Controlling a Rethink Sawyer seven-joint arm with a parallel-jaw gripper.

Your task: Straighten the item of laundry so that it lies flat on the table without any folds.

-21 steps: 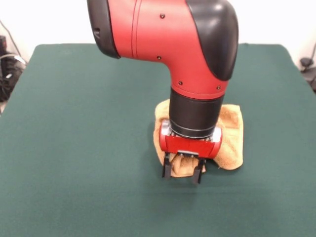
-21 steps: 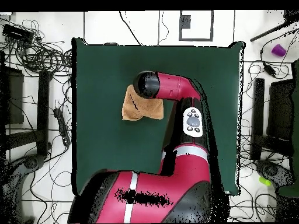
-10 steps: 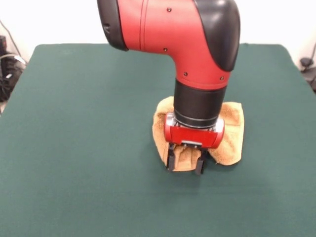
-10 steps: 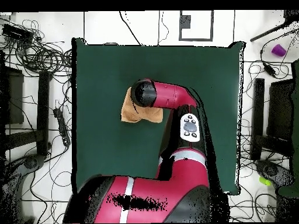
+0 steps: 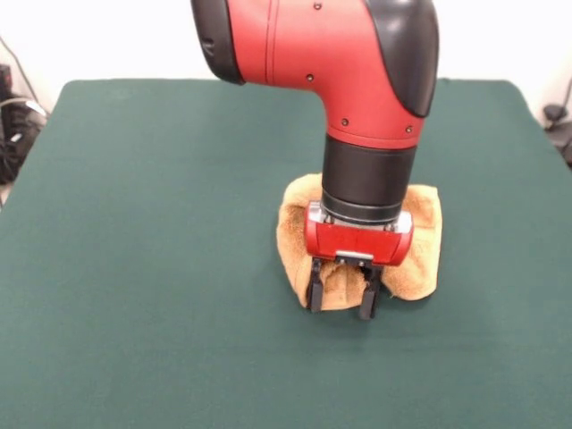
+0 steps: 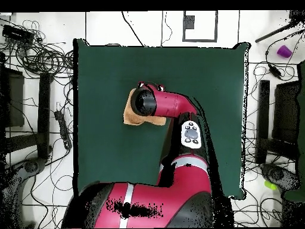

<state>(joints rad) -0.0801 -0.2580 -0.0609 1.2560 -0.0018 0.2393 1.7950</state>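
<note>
We have the fingers (image 5: 340, 298) spread almost fully, straddling the near edge of the bunched towel (image 5: 420, 250) mid-counter (image 5: 134, 223), gripping nothing yet. If they close on several layers, lifting may drag the whole heap and leave it folded.

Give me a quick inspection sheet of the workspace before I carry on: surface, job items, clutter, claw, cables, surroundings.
Surface: green table, nothing seen on it but the towel.
Job items: yellow-orange towel, bunched with folds, not flat, mostly hidden under the arm.
Clutter: nothing seen on the table.
Claw: claw down at the towel's front edge, fingers apart with a cloth fold between them; grip not confirmed.
Cables: tangled cables on the floor around the table, none on it.
Surroundings: dark equipment beside the table, a purple object on the floor.
</note>
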